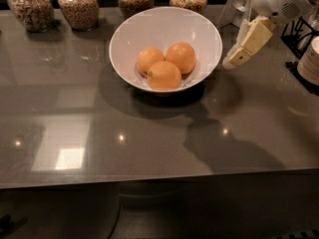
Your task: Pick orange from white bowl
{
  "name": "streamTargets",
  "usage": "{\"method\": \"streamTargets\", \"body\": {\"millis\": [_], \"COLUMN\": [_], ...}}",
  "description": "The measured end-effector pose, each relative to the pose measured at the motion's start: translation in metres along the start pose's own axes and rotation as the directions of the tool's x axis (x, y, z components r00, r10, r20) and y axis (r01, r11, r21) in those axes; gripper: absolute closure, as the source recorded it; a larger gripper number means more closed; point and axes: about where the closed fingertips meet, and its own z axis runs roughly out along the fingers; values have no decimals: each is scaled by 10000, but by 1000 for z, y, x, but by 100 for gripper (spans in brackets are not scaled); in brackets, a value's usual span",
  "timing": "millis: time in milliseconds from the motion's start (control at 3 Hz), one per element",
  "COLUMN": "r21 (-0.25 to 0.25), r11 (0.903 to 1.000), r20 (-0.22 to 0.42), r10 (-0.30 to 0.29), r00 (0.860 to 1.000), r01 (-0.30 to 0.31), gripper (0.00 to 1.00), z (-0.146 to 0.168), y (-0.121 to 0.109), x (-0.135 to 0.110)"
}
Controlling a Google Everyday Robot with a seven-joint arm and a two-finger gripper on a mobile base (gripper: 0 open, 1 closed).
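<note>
The white bowl (202, 34) stands at the back middle of the dark table and holds three oranges. The deeper-coloured orange (181, 57) with no stem mark lies at the right of the bowl. A paler one (149, 59) lies at the left, and a larger one (164, 75) with a dark stem dimple lies in front. My gripper (232, 26) is up at the right, just beside the bowl's right rim and apart from it. It is open and empty. Its lower finger (250, 40) slopes down toward the rim, and the upper finger is cut off by the top edge.
Several glass jars (78, 6) of grains line the back edge. A white stand (234, 9) is behind the gripper. A black rack (299, 31) and stacked plates (311, 59) sit at the far right. The table's front edge runs along the bottom.
</note>
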Motion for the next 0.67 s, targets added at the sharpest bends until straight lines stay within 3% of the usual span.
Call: {"method": "streamTargets", "body": {"millis": [333, 667], "r21": [-230, -948], "r11": [9991, 9930], "r20": [842, 1884], "r10": [-340, -512], "r00": [9959, 9808], "r01": [360, 700], "gripper": [0, 0], "z": [22, 60], "y": [-21, -33], "x": [-23, -44]}}
